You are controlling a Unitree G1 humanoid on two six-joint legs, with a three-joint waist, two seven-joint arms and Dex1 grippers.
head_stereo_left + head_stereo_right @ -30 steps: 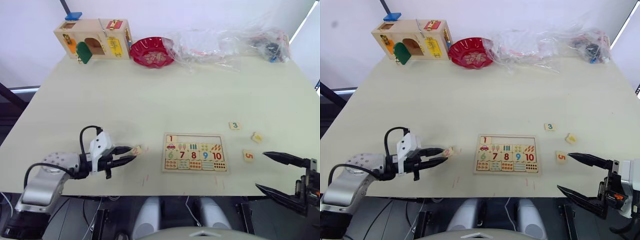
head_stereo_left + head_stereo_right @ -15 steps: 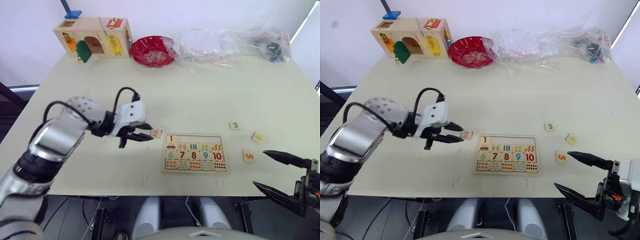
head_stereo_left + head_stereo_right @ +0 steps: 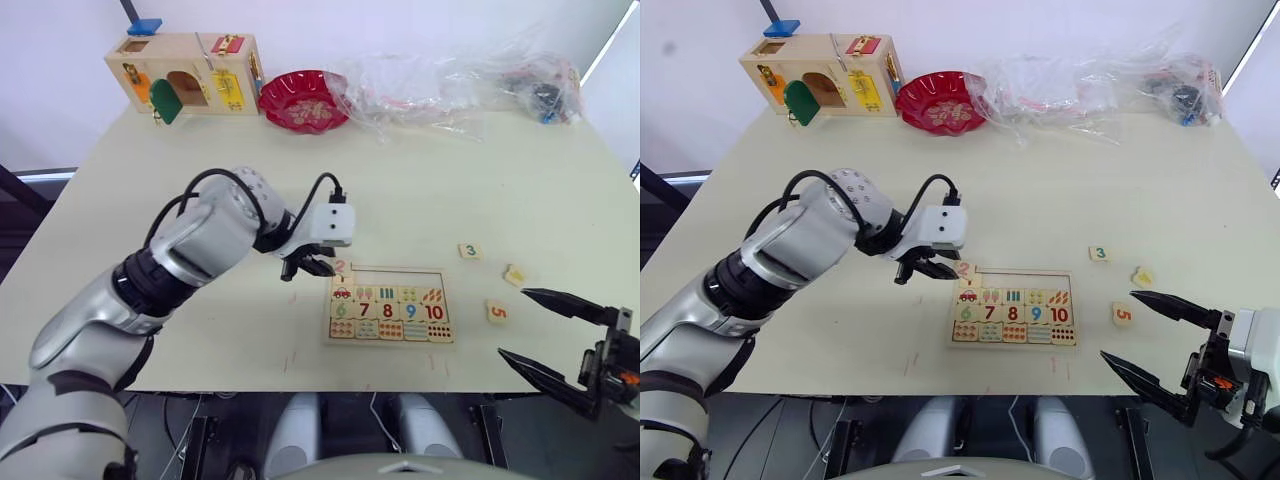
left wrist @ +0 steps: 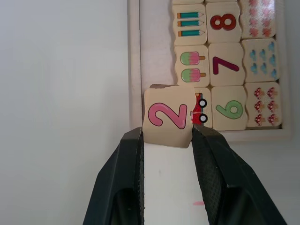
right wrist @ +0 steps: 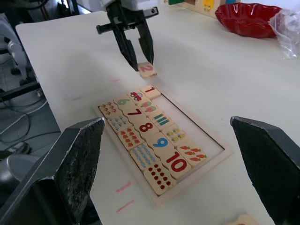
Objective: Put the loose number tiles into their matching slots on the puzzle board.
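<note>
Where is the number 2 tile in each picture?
Left eye view: the 2 tile is held in the left gripper, at the board's top-left corner.
Right eye view: same spot, just above tile 1.
Left wrist view: between the two black fingers.
Right wrist view: under the left gripper's tips.
Shared landmark: the board.

You get bright, even light from overhead on the pale table [image 3: 420, 200]; shadows under things stay soft and short. Glare whitens the far wall. Up close, the right gripper's fingers [image 5: 79, 154] blur.
</note>
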